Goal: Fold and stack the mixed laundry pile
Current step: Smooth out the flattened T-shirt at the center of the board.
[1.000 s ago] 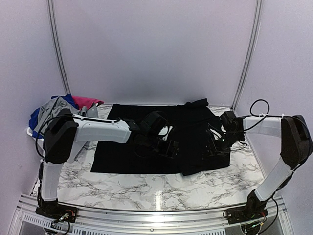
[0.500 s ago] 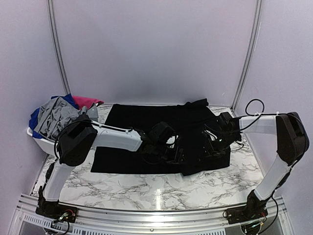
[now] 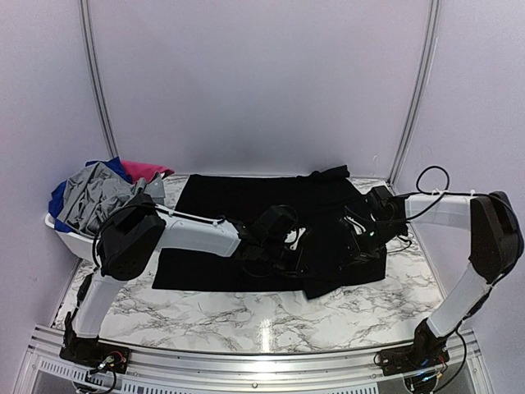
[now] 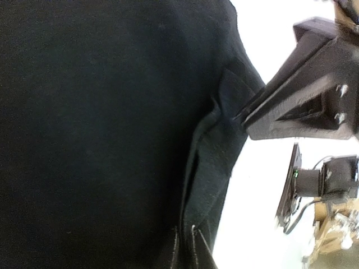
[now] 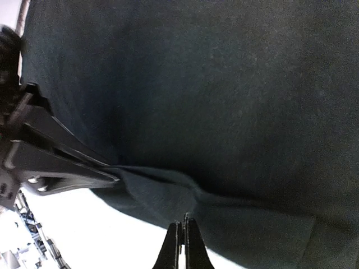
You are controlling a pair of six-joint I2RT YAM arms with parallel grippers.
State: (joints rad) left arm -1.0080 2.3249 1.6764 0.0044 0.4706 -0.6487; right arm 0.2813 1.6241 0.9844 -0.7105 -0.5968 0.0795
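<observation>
A black garment (image 3: 238, 213) lies spread flat on the marble table (image 3: 246, 316). My left gripper (image 3: 301, 261) is low at its front right edge, and in the left wrist view the left gripper (image 4: 185, 246) is shut on a raised fold of the black garment (image 4: 84, 112). My right gripper (image 3: 358, 249) sits a little to the right on the same edge. Its own view shows the right gripper (image 5: 184, 225) shut on the hem of the black garment (image 5: 224, 84). The remaining laundry pile, with a grey shirt (image 3: 94, 193), blue cloth (image 3: 57, 199) and pink cloth (image 3: 146, 171), sits at the far left.
A white basket (image 3: 70, 238) holds the pile at the table's left edge. Bare marble shows in front of the garment. Grey walls with two metal rails close off the back. A black cable (image 3: 431, 176) loops above the right arm.
Both grippers have gone from open to shut on the garment's front right edge. The left arm reached further right and lower; the right arm shifted slightly left.
</observation>
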